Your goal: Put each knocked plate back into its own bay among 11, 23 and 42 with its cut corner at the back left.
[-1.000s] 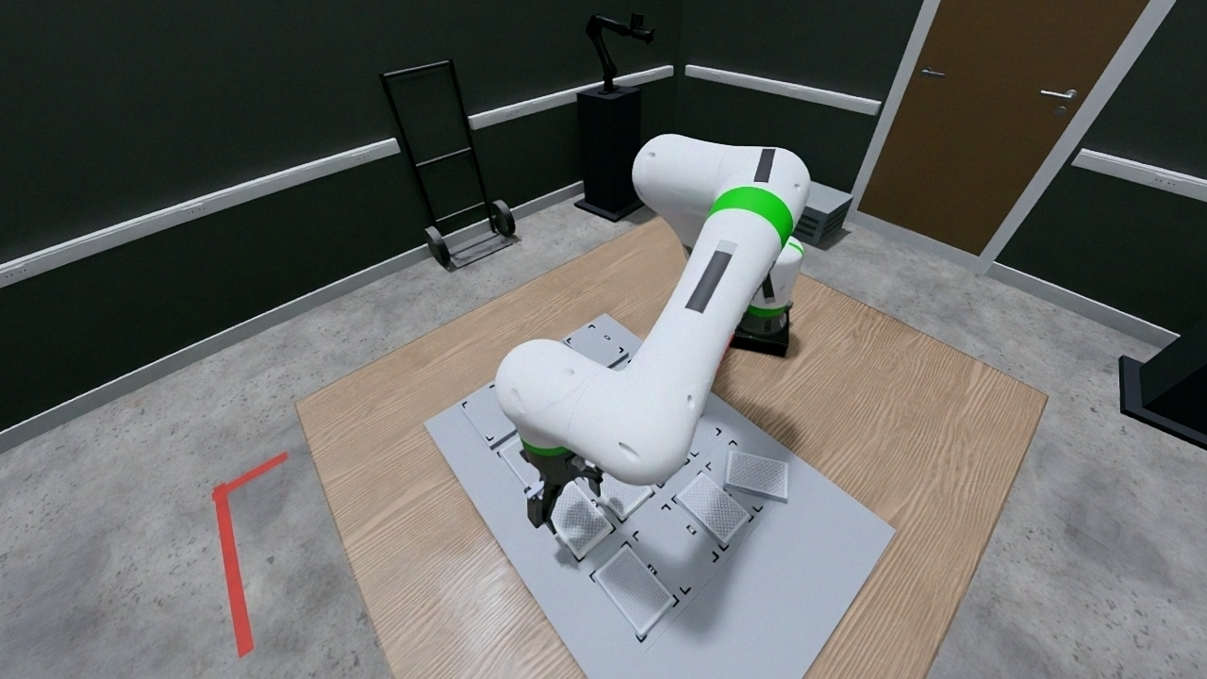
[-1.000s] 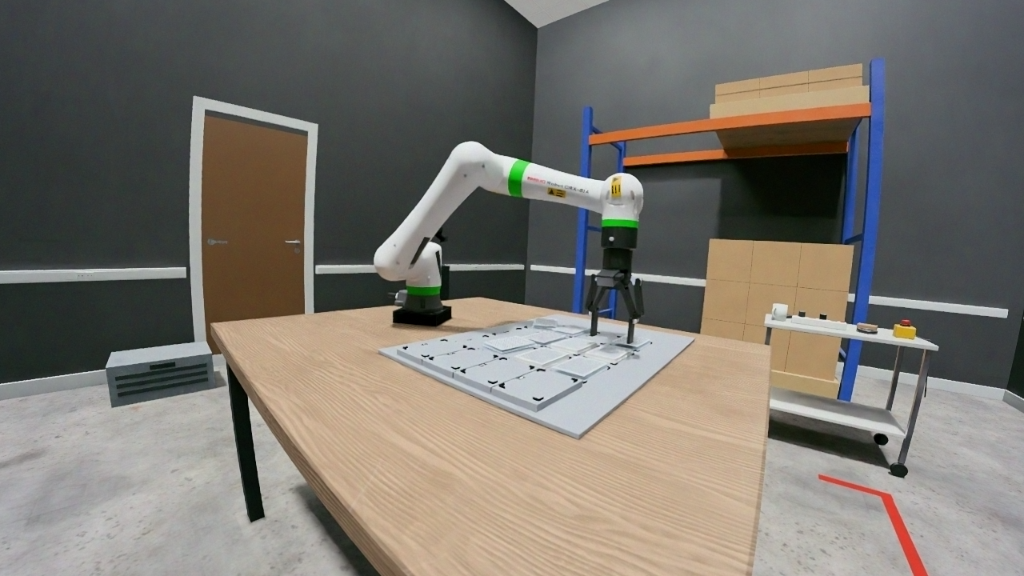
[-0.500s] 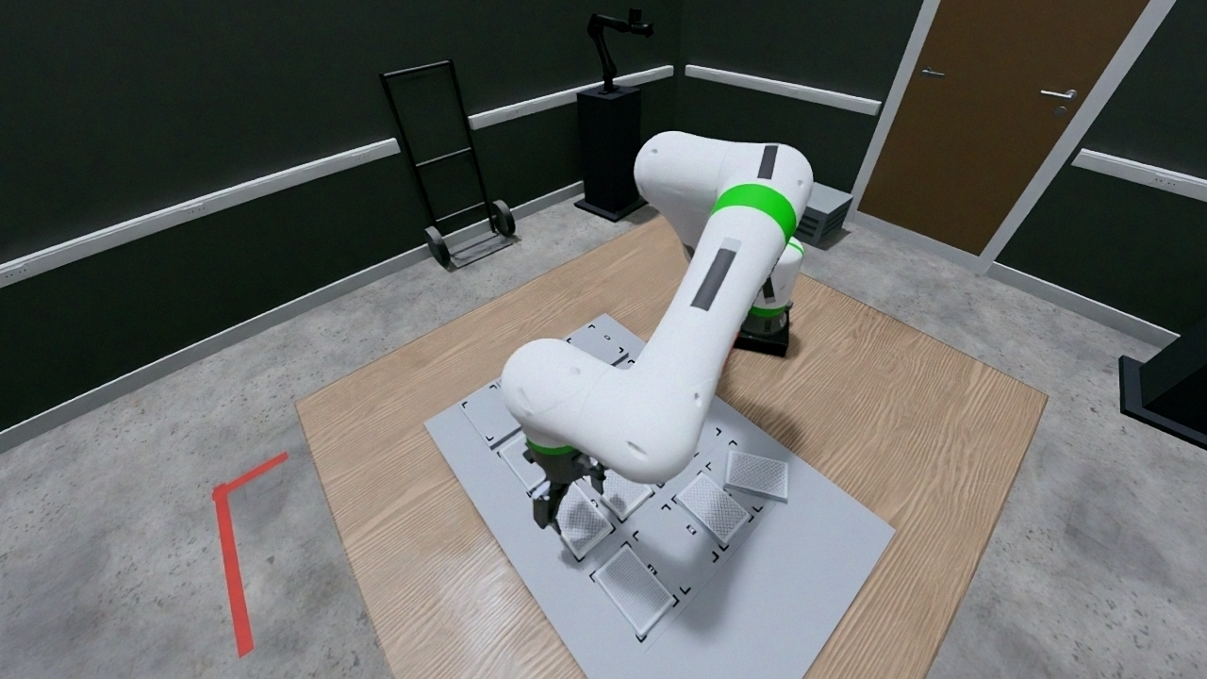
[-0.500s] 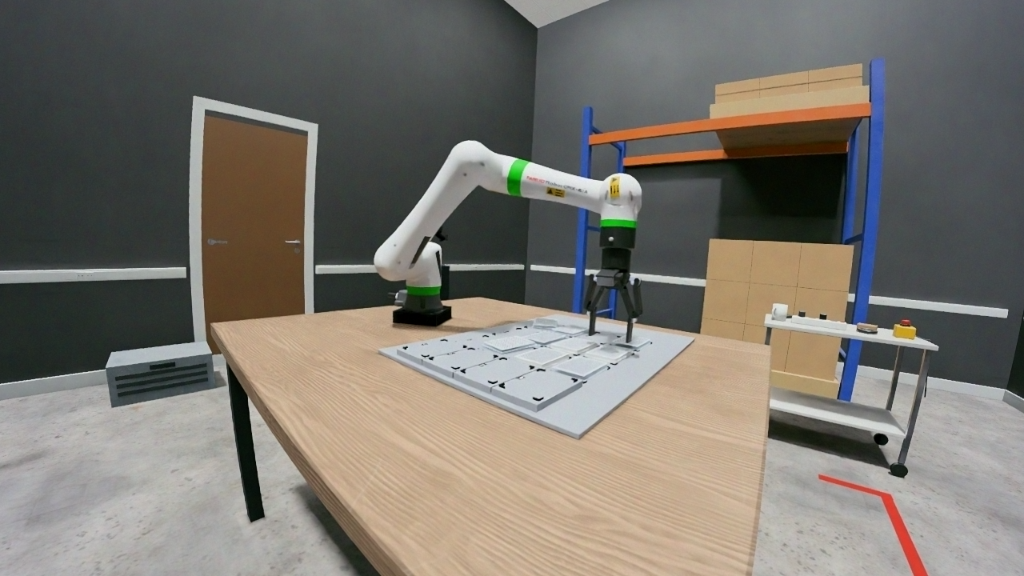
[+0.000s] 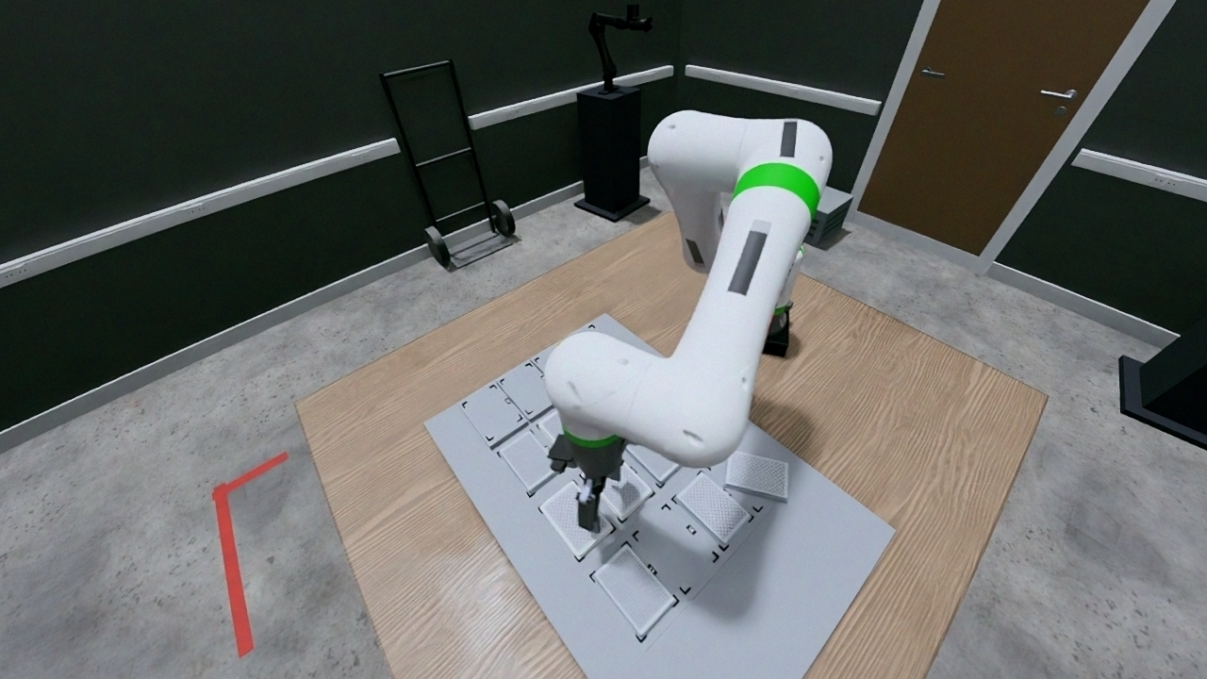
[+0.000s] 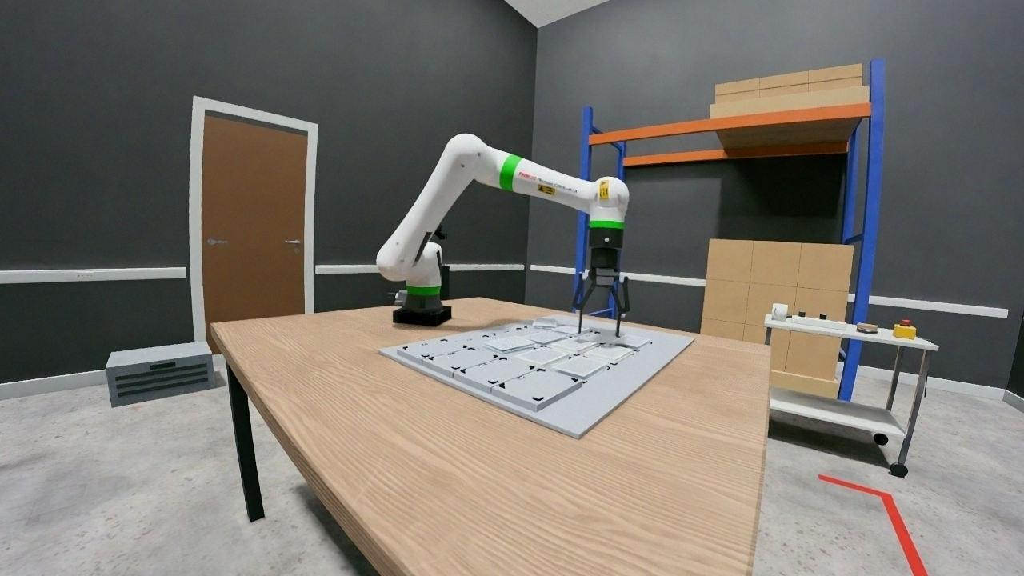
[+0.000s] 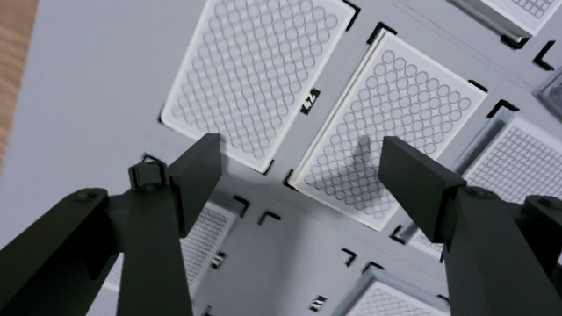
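Note:
My gripper [image 7: 299, 155] [image 5: 587, 509] [image 6: 600, 323] is open and empty. It hangs a little above the grey deck [image 5: 759, 582] [image 6: 608, 401], over the gap between bays. In the wrist view a sealed 96-well plate [image 7: 255, 75] [image 5: 567, 517] lies flat inside the black corner pieces beside the label 42. Another 96-well plate [image 7: 391, 127] lies in the bay to its right. In the top view a plate [image 5: 756, 475] lies skewed near the deck's edge on the arm's side. The arm hides the middle bays there.
384-well plates [image 7: 518, 158] [image 5: 633, 588] fill neighbouring bays. A further plate [image 5: 713, 505] sits beside an empty bay [image 5: 687, 536]. The raised bays [image 6: 537, 386] of column 4 line one side of the deck. The deck lies on a wooden table [image 5: 911, 405].

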{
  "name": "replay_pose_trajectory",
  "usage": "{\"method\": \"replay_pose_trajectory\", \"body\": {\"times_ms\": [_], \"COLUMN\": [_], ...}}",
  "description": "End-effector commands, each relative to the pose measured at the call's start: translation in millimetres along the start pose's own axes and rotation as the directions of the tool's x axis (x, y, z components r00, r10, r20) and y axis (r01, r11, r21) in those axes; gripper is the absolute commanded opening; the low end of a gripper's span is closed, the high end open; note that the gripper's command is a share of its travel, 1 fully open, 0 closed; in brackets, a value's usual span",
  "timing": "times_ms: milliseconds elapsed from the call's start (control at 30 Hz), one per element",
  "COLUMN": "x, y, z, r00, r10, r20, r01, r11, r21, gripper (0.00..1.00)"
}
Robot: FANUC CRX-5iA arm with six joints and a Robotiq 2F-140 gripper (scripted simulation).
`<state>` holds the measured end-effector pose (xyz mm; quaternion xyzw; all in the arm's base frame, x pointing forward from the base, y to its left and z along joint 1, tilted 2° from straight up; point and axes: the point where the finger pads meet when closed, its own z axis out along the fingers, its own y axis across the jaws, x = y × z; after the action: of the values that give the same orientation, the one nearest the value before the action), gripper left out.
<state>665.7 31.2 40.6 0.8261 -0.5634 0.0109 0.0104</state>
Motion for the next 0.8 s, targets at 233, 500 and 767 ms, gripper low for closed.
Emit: {"method": "replay_pose_trajectory", "body": {"times_ms": [233,500,767], "x": [-29.8,-56.7,-76.8], "y": [18.8,36.3,49.3], "z": [-1.3,-1.2,-1.1], "r00": [0.999,0.999,0.999], "r10": [-0.048,-0.049,-0.049], "r20": [0.000,0.000,0.000], "r01": [0.048,0.049,0.049], "r11": [0.999,0.999,0.999], "r21": [0.008,0.008,0.008], "gripper": [0.70,0.70,0.70]}}
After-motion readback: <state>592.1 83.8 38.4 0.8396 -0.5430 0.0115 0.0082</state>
